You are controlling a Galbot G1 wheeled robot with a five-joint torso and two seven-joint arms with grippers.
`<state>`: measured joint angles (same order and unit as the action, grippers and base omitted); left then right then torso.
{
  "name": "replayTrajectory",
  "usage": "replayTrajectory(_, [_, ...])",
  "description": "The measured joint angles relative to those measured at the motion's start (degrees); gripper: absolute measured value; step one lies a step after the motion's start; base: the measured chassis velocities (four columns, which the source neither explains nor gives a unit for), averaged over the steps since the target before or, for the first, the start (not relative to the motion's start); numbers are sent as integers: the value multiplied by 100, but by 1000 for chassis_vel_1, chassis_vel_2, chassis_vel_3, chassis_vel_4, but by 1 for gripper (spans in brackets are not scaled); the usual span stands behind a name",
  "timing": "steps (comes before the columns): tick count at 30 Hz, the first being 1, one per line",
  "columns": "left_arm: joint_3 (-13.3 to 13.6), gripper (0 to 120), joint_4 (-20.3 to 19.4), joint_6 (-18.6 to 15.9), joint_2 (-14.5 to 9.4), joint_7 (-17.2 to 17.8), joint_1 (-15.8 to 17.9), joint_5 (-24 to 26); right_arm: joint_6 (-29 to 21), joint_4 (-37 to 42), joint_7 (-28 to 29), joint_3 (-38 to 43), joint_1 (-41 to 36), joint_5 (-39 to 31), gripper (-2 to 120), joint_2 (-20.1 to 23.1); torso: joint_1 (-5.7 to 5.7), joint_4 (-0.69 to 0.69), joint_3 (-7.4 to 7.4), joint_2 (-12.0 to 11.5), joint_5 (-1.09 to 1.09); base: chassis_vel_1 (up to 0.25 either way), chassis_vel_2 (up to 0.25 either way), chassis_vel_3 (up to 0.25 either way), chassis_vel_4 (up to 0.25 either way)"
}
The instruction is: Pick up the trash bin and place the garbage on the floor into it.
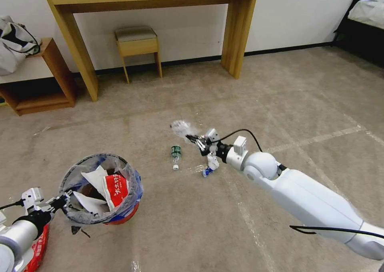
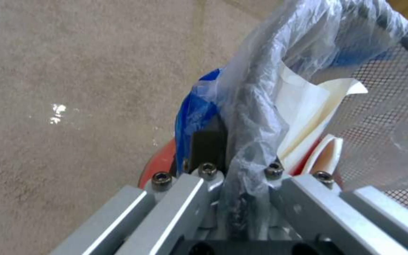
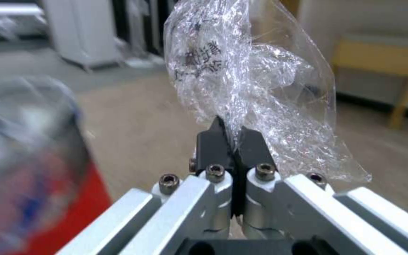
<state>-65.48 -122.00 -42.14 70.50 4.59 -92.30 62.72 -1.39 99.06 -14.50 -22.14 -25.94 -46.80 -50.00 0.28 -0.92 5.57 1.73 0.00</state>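
Observation:
The trash bin (image 1: 102, 190), red-based and lined with a clear-and-blue bag, hangs at the lower left with white paper and a red wrapper inside. My left gripper (image 1: 64, 202) is shut on its rim; the left wrist view shows that gripper (image 2: 239, 148) clamping the rim and the bag (image 2: 260, 88). Out over the middle of the floor (image 1: 280, 104), my right gripper (image 1: 196, 140) is shut on a crumpled piece of clear plastic (image 1: 182, 127). The right wrist view shows this gripper (image 3: 232, 138) pinching the clear plastic (image 3: 251, 81), with the trash bin (image 3: 29, 159) blurred close by. A green-labelled bottle (image 1: 175, 155) and crumpled paper (image 1: 211, 164) lie on the carpet under the right arm.
A wooden desk (image 1: 236, 32) stands at the back wall with a stool (image 1: 138, 44) under it. A low shelf (image 1: 40, 84) with a bag is at far left, a bed (image 1: 368, 16) at far right. A red wrapper (image 1: 38, 248) lies under the left arm.

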Motion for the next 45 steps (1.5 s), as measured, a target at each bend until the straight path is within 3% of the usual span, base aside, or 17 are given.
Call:
replayTrajectory(6, [0, 1, -46, 0, -7, 12, -5, 27, -183, 567, -5, -202, 308, -333, 0, 42, 0, 0, 0, 0, 0, 0, 0, 0, 0])
replayTrajectory(17, [125, 1, -155, 0, -87, 37, 73, 120, -806, 1336, 430, -1531, 1741, -852, 0, -110, 0, 0, 0, 0, -2, 0, 0, 0, 0])
replayTrajectory(32, [182, 1, -133, 0, -178, 60, 170, 153, -1111, 1345, 807, -2577, 2228, -1005, 0, -446, 0, 0, 0, 0, -1, 0, 0, 0, 0])
replayTrajectory(45, [195, 1, -190, 0, -130, 36, 204, 150, -1259, 879, 960, -3313, 2642, -965, 0, -968, 0, 0, 0, 0, -1, 0, 0, 0, 0])
